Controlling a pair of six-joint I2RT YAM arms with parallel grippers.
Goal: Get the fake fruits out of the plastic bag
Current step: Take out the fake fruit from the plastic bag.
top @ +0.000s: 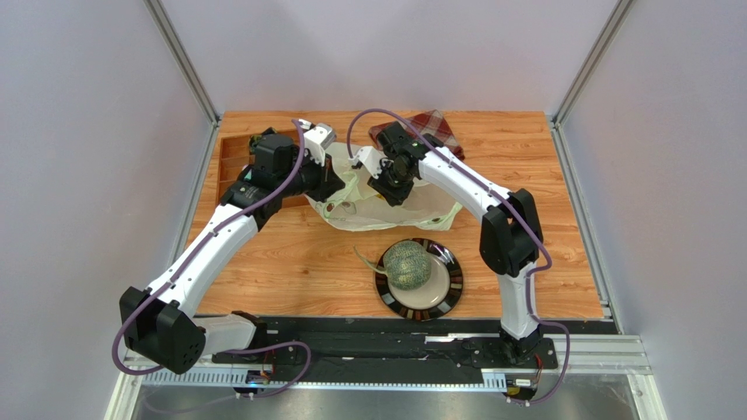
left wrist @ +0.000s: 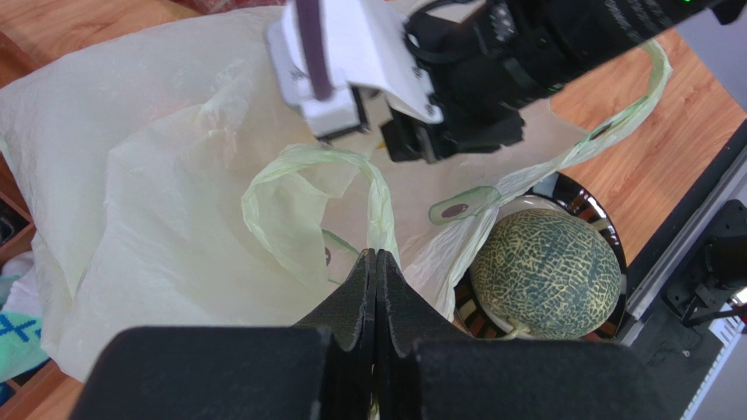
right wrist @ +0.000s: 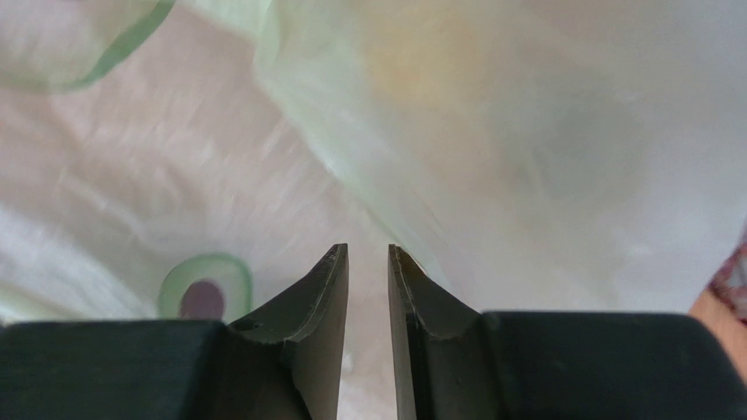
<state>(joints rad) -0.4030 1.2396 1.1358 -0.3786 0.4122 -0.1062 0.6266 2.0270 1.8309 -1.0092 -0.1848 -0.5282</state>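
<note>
The pale plastic bag [top: 399, 210] lies crumpled at the middle back of the table. My left gripper [top: 334, 186] is at its left edge. In the left wrist view the gripper [left wrist: 376, 255] is shut, with a bag handle loop [left wrist: 379, 197] running into the fingertips. My right gripper [top: 389, 194] hovers over the bag's middle. Its jaws [right wrist: 367, 251] stand a narrow gap apart with nothing between them, just above the film [right wrist: 544, 192]. A yellowish shape [right wrist: 425, 61] shows faintly through the bag. The netted grey-green melon [top: 407, 264] sits on the plate [top: 449, 293], also seen in the left wrist view [left wrist: 546, 273].
A red plaid cloth [top: 436, 128] lies behind the bag at the back. A wooden tray [top: 230, 162] sits at the back left under my left arm. The bag's green print [right wrist: 205, 293] shows beside my right fingers. Grey walls close in the table on both sides.
</note>
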